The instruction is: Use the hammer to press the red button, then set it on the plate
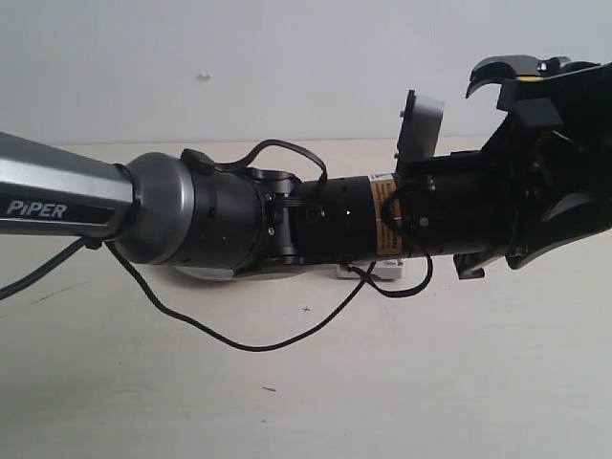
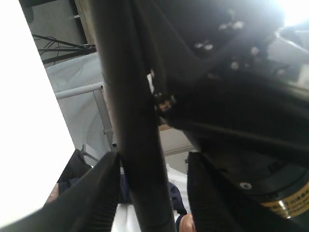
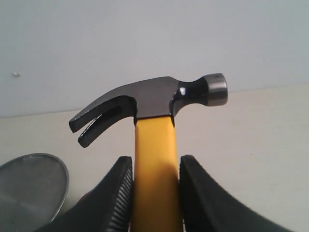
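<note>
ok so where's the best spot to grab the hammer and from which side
Grip the hammer on its flat-sided yellow handle just below the head, coming from the handle end, one pad per flat face, head left free. The right gripper holds it so.

Exterior view: slightly above the table (image 1: 430, 382), facing its far edge and the wall (image 1: 239, 57), with the left arm (image 1: 220, 225) filling the middle close to the lens. Right wrist view: low, looking along the right gripper (image 3: 154, 164) to the same far edge and wall; the hammer (image 3: 149, 99), close up, is shared with the exterior view. Left wrist view: tilted upward, tight against dark arm parts.
</note>
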`<state>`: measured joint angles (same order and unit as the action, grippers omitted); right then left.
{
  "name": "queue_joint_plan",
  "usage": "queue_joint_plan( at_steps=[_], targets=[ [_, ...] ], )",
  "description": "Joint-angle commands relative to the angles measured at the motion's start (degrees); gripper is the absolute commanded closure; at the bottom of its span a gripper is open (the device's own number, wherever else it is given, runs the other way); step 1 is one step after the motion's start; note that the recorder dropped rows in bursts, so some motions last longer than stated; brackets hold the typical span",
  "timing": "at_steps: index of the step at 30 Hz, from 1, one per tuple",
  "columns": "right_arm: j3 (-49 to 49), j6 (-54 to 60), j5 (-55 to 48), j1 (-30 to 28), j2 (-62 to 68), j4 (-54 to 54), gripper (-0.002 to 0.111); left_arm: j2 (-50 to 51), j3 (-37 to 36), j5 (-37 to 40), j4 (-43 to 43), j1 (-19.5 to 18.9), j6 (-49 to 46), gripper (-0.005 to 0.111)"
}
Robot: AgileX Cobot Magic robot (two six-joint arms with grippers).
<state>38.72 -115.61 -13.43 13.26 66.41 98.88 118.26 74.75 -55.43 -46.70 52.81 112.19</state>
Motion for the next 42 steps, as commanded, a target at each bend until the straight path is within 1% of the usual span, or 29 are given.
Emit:
queue_joint_plan(
  at_steps=[1, 4, 9, 15, 21, 28, 30, 32, 33, 36, 42],
  targets=[
    [0.39, 2.06, 2.26, 0.03, -0.30, 1.06, 0.108, -0.25, 0.50, -0.36, 0.93, 0.37, 0.58, 0.062],
    [0.39, 1.98, 0.96, 0.03, -0.30, 1.06, 0.108, -0.25, 0.50, 0.69, 1.39, 0.54, 0.58, 0.062],
    [0.39, -1.21, -0.25, 0.03, -0.30, 1.06, 0.108, -0.25, 0.50, 6.09, 2.77, 1.28, 0.58, 0.062],
    [0.39, -3.53, -0.04, 0.03, -0.30, 1.06, 0.108, -0.25, 0.69, 6.37, 4.58, 1.28, -1.22, 0.062],
    [0.39, -4.24, 1.33, 0.03, -0.30, 1.06, 0.108, 0.24, 3.81, 7.07, 1.06, 1.28, -0.46, 0.062],
    [0.39, -4.24, 0.99, 0.03, -0.30, 1.06, 0.108, 0.38, 4.04, 11.30, -1.13, 1.41, -0.33, 0.063],
    [0.39, -3.16, 1.14, 0.03, -0.30, 1.06, 0.108, 0.38, 4.04, 11.28, -1.13, 1.41, -0.33, 0.070],
    [0.39, -2.86, 1.35, 0.03, -0.30, 1.06, 0.108, 0.38, 4.04, 10.93, -1.13, 1.41, -0.33, 0.081],
    [0.39, -2.86, 1.35, 0.03, -0.30, 1.06, 0.108, 0.38, 4.04, 10.95, -1.22, 1.41, -0.57, 0.090],
    [0.39, -2.86, 1.35, 0.03, -0.30, 1.06, 0.108, 0.38, 4.04, 10.81, -1.64, 1.41, -0.79, 0.107],
    [0.39, -2.86, 1.34, 0.03, -0.30, 1.06, 0.108, 0.38, 4.04, 10.81, -3.59, 1.41, -2.56, 0.107]
  ],
)
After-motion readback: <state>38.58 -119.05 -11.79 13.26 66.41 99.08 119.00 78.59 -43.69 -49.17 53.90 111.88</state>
